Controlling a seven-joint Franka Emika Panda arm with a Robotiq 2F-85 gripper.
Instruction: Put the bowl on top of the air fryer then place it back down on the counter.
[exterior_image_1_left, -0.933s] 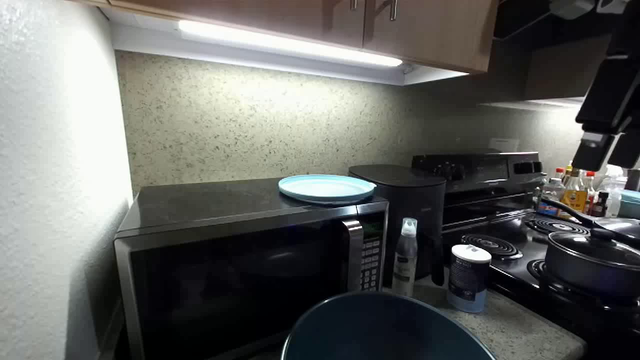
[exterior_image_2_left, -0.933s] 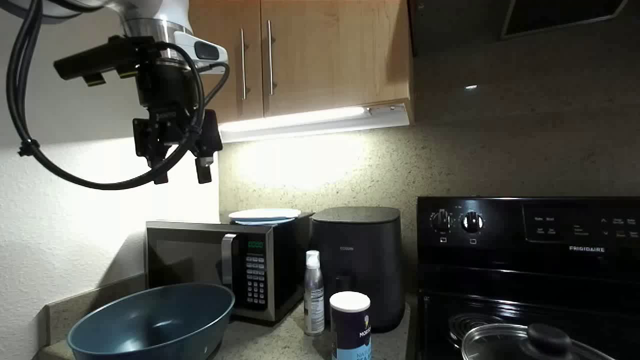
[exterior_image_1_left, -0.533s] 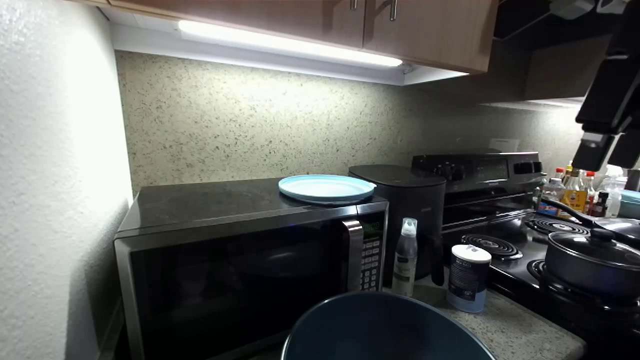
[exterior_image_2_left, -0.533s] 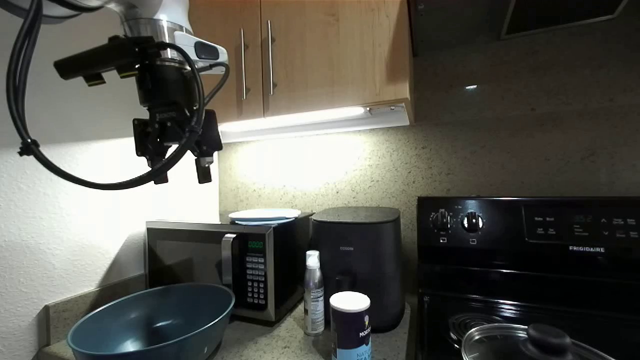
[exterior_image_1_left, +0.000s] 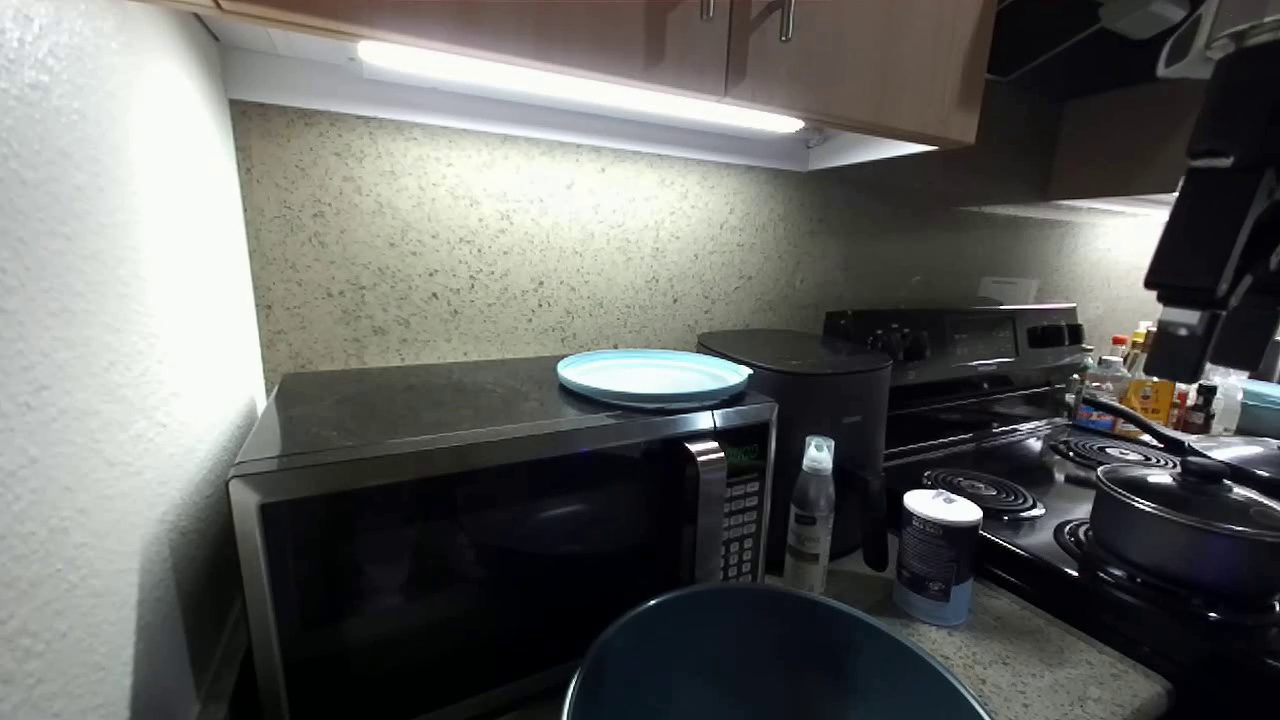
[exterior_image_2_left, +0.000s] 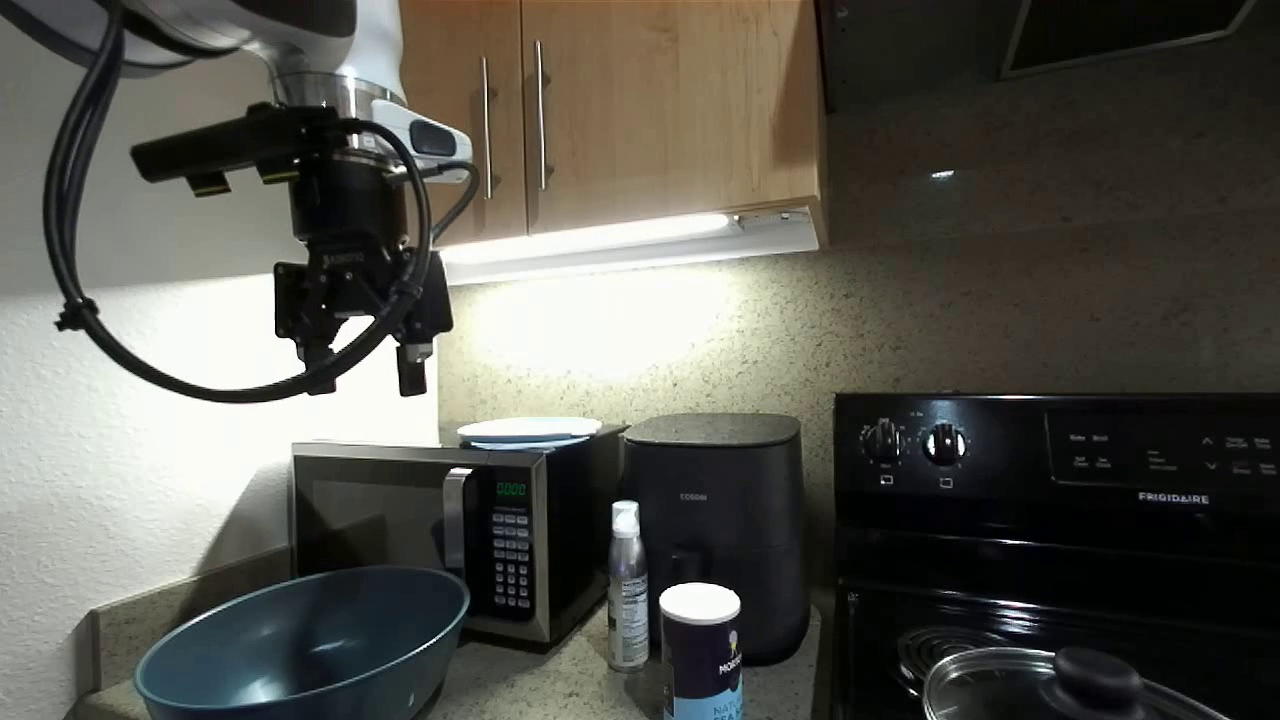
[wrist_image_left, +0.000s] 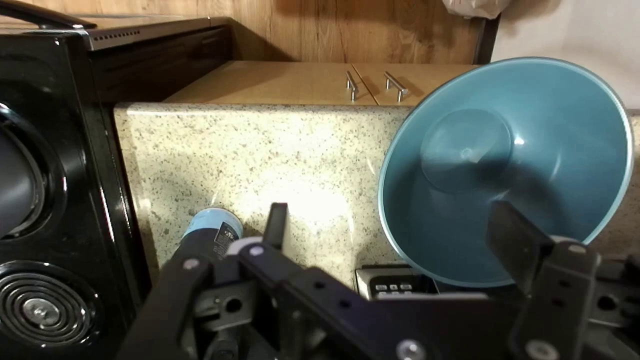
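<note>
The large teal bowl (exterior_image_1_left: 780, 650) stands on the speckled counter (exterior_image_2_left: 550, 685), in front of the microwave. It shows in an exterior view (exterior_image_2_left: 300, 640) and in the wrist view (wrist_image_left: 460, 130), and it is empty. The black air fryer (exterior_image_2_left: 715, 520) stands right of the microwave, with a bare flat top; it also shows in an exterior view (exterior_image_1_left: 835, 410). My gripper (exterior_image_2_left: 366, 382) is open and empty, high above the bowl. In the wrist view my gripper (wrist_image_left: 390, 212) has one finger over the bowl's inside and one over the counter, with the rim between them.
The microwave (exterior_image_1_left: 480, 560) carries a pale-blue plate (exterior_image_1_left: 655, 376). A spray bottle (exterior_image_2_left: 628, 590) and a salt canister (exterior_image_2_left: 700, 650) stand before the air fryer. The stove (exterior_image_2_left: 1000, 550) with a lidded pot (exterior_image_1_left: 1190, 520) is to the right. Cabinets (exterior_image_2_left: 670, 110) hang above.
My gripper has moved down a little. It stays open. The bowl and the other things have not moved.
</note>
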